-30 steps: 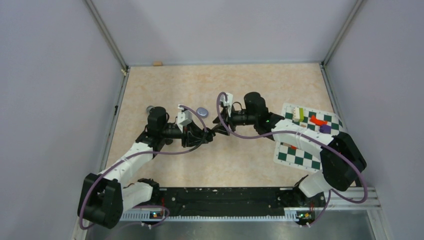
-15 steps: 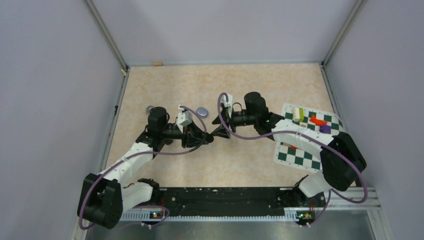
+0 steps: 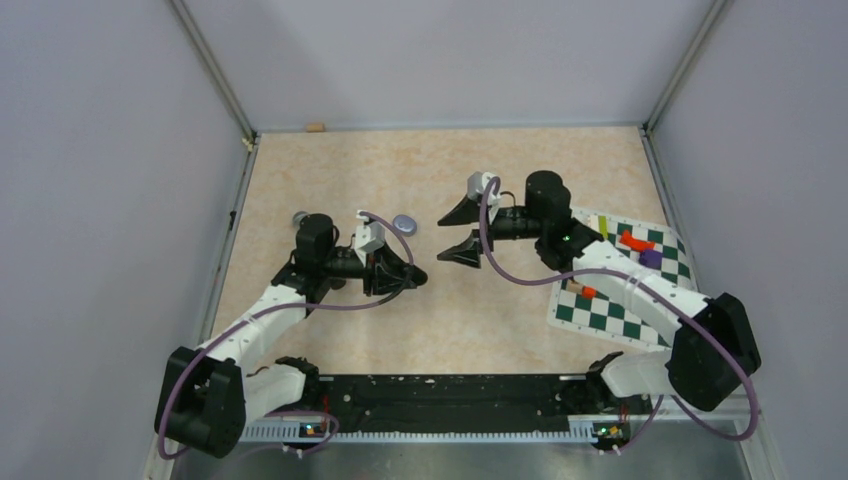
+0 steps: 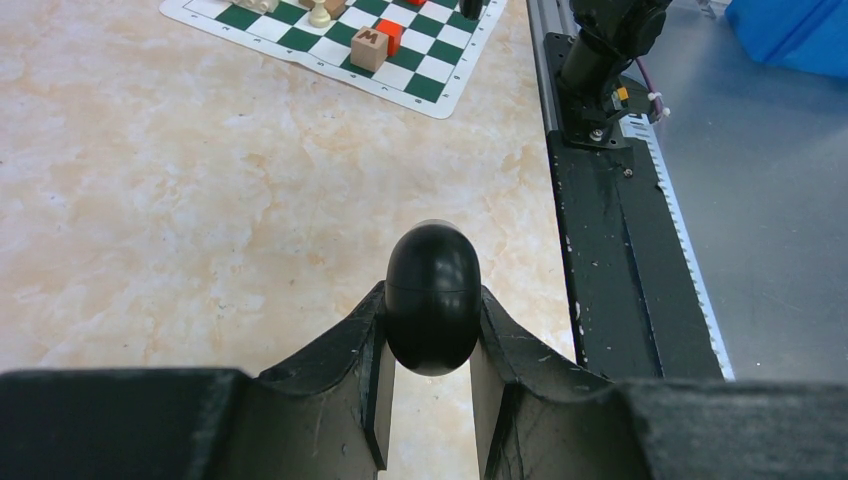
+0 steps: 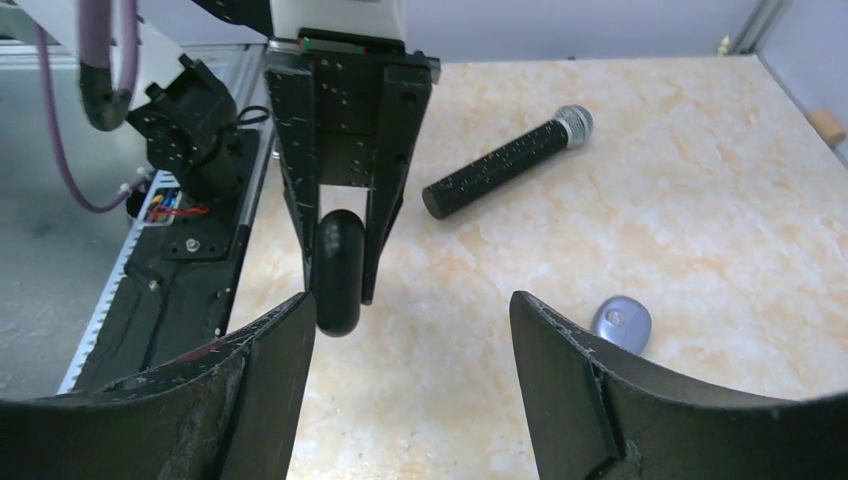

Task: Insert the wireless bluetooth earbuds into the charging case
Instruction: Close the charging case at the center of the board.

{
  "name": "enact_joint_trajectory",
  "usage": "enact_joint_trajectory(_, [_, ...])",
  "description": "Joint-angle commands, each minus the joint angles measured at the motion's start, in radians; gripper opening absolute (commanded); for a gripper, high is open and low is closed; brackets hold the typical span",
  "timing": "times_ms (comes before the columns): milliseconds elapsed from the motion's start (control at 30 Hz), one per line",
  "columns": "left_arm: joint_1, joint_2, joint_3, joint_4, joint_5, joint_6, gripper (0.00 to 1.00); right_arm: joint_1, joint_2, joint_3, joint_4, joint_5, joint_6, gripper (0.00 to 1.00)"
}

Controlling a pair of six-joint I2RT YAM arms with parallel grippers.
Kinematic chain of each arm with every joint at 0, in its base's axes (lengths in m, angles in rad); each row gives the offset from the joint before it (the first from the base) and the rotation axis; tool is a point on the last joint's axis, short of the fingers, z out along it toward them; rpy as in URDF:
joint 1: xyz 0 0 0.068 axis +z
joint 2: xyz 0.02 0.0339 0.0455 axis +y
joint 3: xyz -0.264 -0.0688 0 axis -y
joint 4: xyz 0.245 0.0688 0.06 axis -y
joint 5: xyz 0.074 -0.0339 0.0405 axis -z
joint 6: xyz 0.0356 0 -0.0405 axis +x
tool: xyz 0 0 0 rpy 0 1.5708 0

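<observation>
One black charging case (image 4: 432, 297) is sitting pinched between the left fingers (image 4: 350, 360) in the left wrist view, its lid closed; beyond, one chessboard (image 4: 420, 70) is carrying one tan block (image 4: 370, 48) and one red block (image 4: 390, 36) among pieces cut off by the frame edge. Right wrist view: the right fingers (image 5: 560, 380) are gaping wide, gripping nothing, facing the held case, with one microphone (image 5: 505, 160) and one pale purple case (image 5: 621, 323) lying on the tabletop (image 5: 700, 200). Top view: two arms are pointing at each other, tips apart, the right arm crossing the chessboard and hiding part of it
</observation>
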Motion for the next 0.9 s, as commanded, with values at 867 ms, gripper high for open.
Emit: enact_joint_trajectory(867, [0.0, -0.015, 0.01, 0.106, -0.009, -0.065, 0.0, 0.103, 0.185, -0.001, 0.088, -0.125, 0.089, 0.53])
